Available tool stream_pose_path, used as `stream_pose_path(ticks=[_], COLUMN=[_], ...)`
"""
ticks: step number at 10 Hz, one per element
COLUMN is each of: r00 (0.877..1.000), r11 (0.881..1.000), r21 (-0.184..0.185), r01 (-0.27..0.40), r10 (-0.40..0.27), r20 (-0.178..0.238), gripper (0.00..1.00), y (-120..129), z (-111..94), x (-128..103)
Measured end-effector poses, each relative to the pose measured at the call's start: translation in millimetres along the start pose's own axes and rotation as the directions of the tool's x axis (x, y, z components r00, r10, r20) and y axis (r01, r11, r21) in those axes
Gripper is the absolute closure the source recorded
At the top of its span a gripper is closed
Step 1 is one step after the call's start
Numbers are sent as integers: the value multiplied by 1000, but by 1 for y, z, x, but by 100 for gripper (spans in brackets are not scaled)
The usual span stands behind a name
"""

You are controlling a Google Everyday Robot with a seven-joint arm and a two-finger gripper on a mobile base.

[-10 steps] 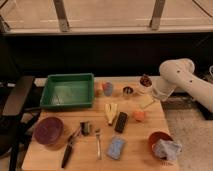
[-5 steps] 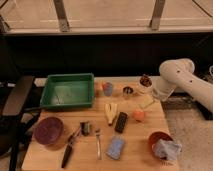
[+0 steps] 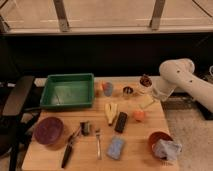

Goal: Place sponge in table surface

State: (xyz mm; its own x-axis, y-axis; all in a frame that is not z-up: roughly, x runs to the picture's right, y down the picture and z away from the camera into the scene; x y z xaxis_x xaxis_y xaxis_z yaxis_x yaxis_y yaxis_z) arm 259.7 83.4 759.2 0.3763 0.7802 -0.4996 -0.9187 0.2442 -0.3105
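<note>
A blue rectangular sponge lies flat on the wooden table, near the front middle. My white arm reaches in from the right. My gripper is well above the table's right edge, close to a pale yellowish thing. I cannot tell what that thing is, or whether the gripper holds it. The gripper is far from the blue sponge, up and to its right.
A green tray stands back left. A maroon bowl sits front left and a red bowl with a crumpled cloth front right. An orange, banana, black block, fork and cups lie mid-table. A black chair is at the left.
</note>
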Motion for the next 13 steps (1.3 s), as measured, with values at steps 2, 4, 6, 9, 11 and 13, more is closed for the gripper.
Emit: stream_pose_path(ticks=[2,4,6,9,11,13], r00=[1000,1000,1000,1000,1000,1000], r11=[1000,1000,1000,1000,1000,1000], r21=[0,0,0,0,0,6], r01=[0,0,0,0,2,19], r10=[0,0,0,0,-2,-19], r20=[0,0,0,0,1,-11], gripper=[20,20,20,20,20,20], y=[0,0,0,0,0,6], z=[0,0,0,0,0,2], x=[0,0,0,0,0,3])
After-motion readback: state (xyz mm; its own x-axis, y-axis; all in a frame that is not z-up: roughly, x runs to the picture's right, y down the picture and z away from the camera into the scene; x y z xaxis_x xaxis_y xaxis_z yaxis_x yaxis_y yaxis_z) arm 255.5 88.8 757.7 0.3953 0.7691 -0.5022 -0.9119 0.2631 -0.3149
